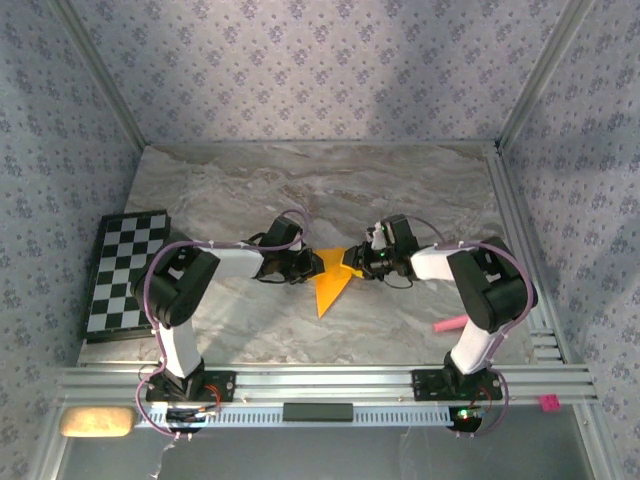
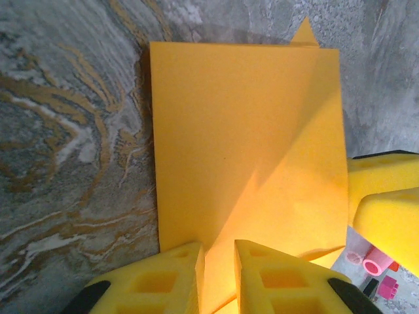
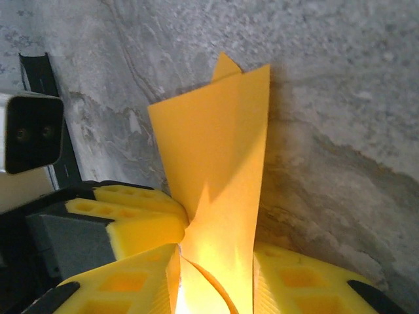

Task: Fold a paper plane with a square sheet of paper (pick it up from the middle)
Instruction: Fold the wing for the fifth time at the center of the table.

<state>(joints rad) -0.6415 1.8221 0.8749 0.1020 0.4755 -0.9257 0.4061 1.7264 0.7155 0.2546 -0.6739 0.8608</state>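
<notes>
**A:** Grey marbled table (image 1: 400,190), flowered blue wall panels (image 1: 320,70) on three sides. Where is the work?

**B:** Around the middle of the table, well apart from every edge. The thin orange-yellow sheet of paper (image 1: 330,285) is already part-folded. From above it reads as a triangle with its tip aimed at the near edge.

**A:** Who has it?

**B:** The left hand (image 2: 219,261) is part open at it. In its wrist view the two yellow foam fingers (image 2: 157,281) stand apart at the paper's lower part, and a flat panel with a diagonal crease rises away from them.

**A:** And the right hand (image 3: 213,275)?

**B:** Its fingers stand either side of an upright V-shaped fold, with paper running between them. The gap is wide enough that I cannot tell whether they press it or merely bracket it.

**A:** Why come at it from opposite sides?

**B:** My guess is that one hand anchors the sheet so the other can bring a flap over and squeeze a crease. Paper this thin would likely slide or buckle under a single hold. The two hands sit very close together, so crowding looks like the risk.

**A:** Anything else on the table?

**B:** A black-and-white chequered board (image 1: 125,275) lies along the left edge. A small pink stick (image 1: 450,323) lies towards the near right corner. Both are well apart from the paper.
</notes>
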